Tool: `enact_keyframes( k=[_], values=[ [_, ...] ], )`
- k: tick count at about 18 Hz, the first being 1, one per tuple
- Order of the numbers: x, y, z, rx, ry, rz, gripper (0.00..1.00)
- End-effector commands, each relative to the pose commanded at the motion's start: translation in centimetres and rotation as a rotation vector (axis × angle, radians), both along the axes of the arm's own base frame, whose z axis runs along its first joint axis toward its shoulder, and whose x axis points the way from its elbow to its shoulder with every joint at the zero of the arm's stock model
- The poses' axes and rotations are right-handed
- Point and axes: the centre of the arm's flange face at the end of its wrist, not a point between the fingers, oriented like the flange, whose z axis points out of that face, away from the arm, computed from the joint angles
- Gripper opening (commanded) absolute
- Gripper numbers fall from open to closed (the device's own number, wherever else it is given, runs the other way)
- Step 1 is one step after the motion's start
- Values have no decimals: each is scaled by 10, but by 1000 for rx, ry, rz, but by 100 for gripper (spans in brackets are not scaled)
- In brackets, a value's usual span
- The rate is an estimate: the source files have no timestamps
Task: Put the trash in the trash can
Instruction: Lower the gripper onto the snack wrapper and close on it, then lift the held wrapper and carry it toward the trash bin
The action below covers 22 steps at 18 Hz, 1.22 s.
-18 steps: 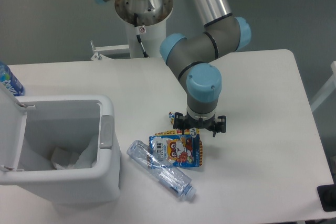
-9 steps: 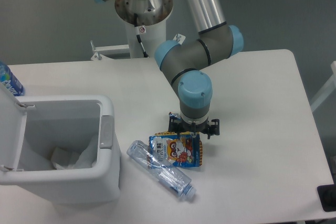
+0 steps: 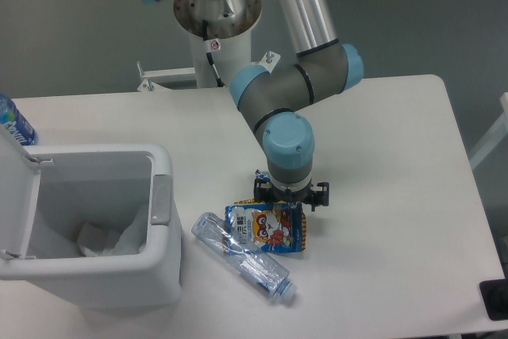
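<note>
Hovering right over the top edge of the snack wrapper (image 3: pixel 266 229), you're lined up for a pinch.

The gripper (image 3: pixel 286 200) fingers are spread, in view below the wrist. Wrapper lies flat on the table (image 3: pixel 381 196), touching the crushed bottle (image 3: pixel 242 256), beside the trash can (image 3: pixel 87 228), whose lid's flipped open so a drop looks easy.

Silver-tubed arm (image 3: pixel 298 1) — grey joints, light-blue caps — ending in a black tool (image 3: pixel 289 196).
</note>
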Motion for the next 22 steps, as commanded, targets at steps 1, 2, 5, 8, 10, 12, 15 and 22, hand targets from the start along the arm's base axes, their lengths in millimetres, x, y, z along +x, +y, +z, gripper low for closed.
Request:
enact_keyframes(
  k=[1, 2, 5, 8, 10, 12, 15, 22],
  values=[
    [-1, -1, 0, -1, 1, 2, 68],
    [0, 0, 0, 0, 0, 0, 65],
    [0, 0, 2, 0, 2, 0, 45],
    [1, -1, 5, 0, 4, 0, 25],
    [2, -2, 14, 6, 10, -8, 7],
    [8, -7, 19, 6, 7, -14, 0],
    [10, -13, 31, 3, 3, -50, 0],
    [-14, -74, 86, -63, -117, -363, 0]
  ],
)
